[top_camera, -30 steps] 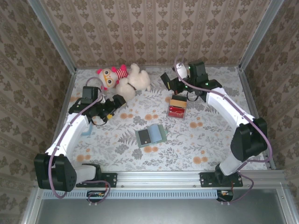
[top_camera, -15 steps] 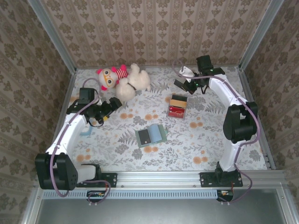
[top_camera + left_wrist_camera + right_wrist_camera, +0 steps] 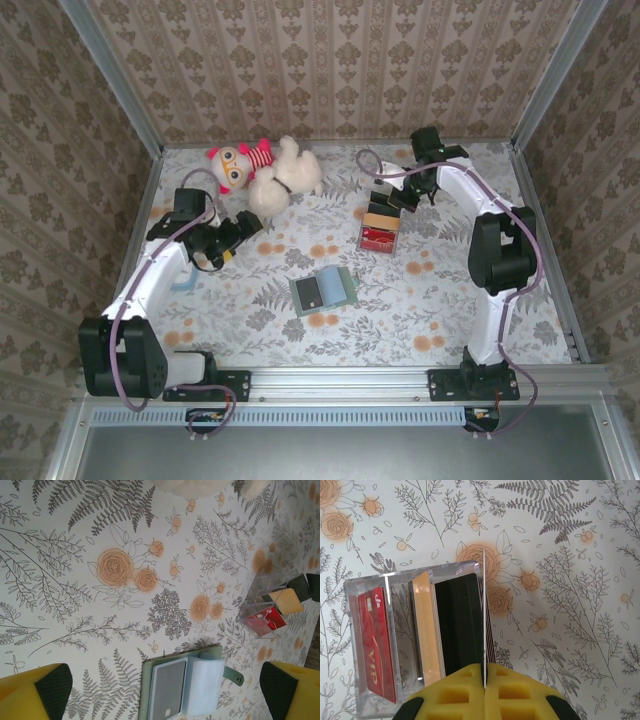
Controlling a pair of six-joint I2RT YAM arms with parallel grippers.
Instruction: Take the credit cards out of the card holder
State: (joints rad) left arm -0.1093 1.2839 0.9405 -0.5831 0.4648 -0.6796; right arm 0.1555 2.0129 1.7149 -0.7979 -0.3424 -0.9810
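Note:
The grey-green card holder [image 3: 323, 291] lies open on the floral table, and a dark card [image 3: 167, 690] shows under its clear sleeve. My left gripper [image 3: 235, 232] hangs open to its left; in the left wrist view the card holder [image 3: 182, 685] sits between the spread yellow fingers [image 3: 35, 692]. My right gripper [image 3: 484, 672] is shut on a thin credit card [image 3: 483, 620] seen edge-on. It hangs at the right wall of a clear box [image 3: 370, 580], which holds a dark card [image 3: 457, 625], a tan card [image 3: 427, 625] and a red card [image 3: 372, 640].
The clear box [image 3: 380, 228] stands at the back right of the centre, with my right gripper [image 3: 388, 195] just behind it. A plush bear and doll [image 3: 265, 170] lie at the back left. A small pale-blue item [image 3: 185, 283] lies under the left arm. Walls close in three sides.
The right arm has folded back and its gripper, still shut, has come in over the clear box. The left arm has hardly moved.

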